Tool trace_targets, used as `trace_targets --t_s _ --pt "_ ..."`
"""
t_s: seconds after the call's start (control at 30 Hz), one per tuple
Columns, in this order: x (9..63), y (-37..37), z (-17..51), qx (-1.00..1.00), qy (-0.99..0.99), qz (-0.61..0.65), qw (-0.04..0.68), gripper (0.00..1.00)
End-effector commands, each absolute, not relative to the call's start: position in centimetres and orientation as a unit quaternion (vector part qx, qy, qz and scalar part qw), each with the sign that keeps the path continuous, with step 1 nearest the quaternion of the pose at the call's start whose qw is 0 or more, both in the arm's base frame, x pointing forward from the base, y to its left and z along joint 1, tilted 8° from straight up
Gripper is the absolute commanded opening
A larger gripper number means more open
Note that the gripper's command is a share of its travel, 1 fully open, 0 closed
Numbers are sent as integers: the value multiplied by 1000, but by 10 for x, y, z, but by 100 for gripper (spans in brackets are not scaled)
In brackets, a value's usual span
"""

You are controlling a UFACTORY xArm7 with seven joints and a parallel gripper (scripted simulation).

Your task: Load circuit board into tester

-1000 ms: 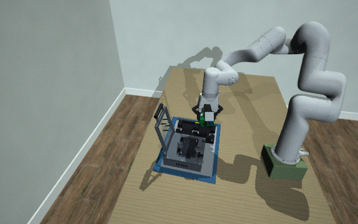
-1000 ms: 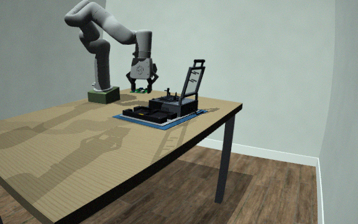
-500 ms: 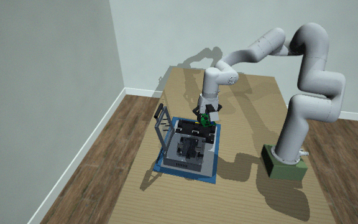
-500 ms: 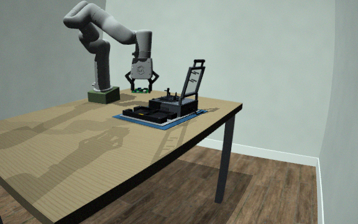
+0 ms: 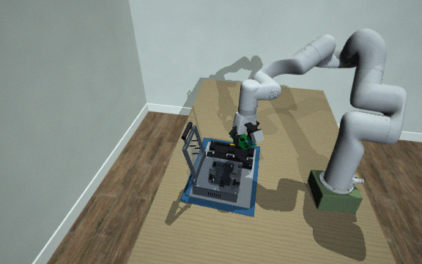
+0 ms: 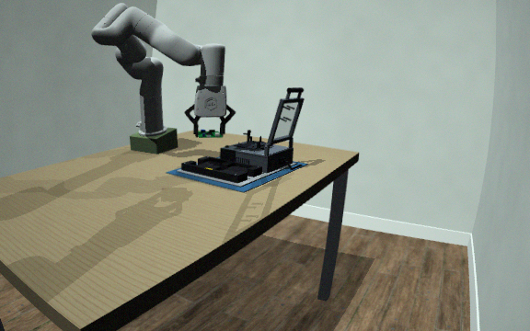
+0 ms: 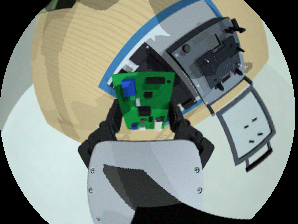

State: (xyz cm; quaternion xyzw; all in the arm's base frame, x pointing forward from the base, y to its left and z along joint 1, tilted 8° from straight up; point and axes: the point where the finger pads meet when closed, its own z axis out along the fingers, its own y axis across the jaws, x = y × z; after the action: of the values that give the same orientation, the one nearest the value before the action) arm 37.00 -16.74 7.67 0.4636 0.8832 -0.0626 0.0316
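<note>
Gripper (image 5: 247,139) (image 6: 210,133) (image 7: 144,104): while spread wide, clamped on opposite edges
Circuit board (image 5: 245,142) (image 6: 210,134) (image 7: 145,100): held aloft, right of centre in top view
Lid (image 5: 190,163) (image 6: 275,120) (image 7: 228,140): raised open, left of centre there
Tray (image 5: 220,148) (image 6: 224,174) (image 7: 147,57): near top view's centre

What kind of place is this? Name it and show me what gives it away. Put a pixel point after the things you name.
Probably a robot test cell for electronics: a white jointed arm (image 5: 368,73) (image 6: 168,39), a green circuit board (image 5: 245,142) (image 6: 211,133) (image 7: 145,95) in its gripper (image 5: 247,139) (image 6: 210,131) (image 7: 144,104), and a grey box-shaped tester (image 5: 215,193) (image 6: 279,158) (image 7: 192,42) with a raised, framed lid.
</note>
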Motion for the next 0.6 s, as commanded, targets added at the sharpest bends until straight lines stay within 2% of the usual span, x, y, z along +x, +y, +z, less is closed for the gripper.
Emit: trace_targets --t_s 0.0,0.57 --pt "371 -167 78 419 905 -63 29 79" --pt "371 -167 78 244 967 -67 17 79"
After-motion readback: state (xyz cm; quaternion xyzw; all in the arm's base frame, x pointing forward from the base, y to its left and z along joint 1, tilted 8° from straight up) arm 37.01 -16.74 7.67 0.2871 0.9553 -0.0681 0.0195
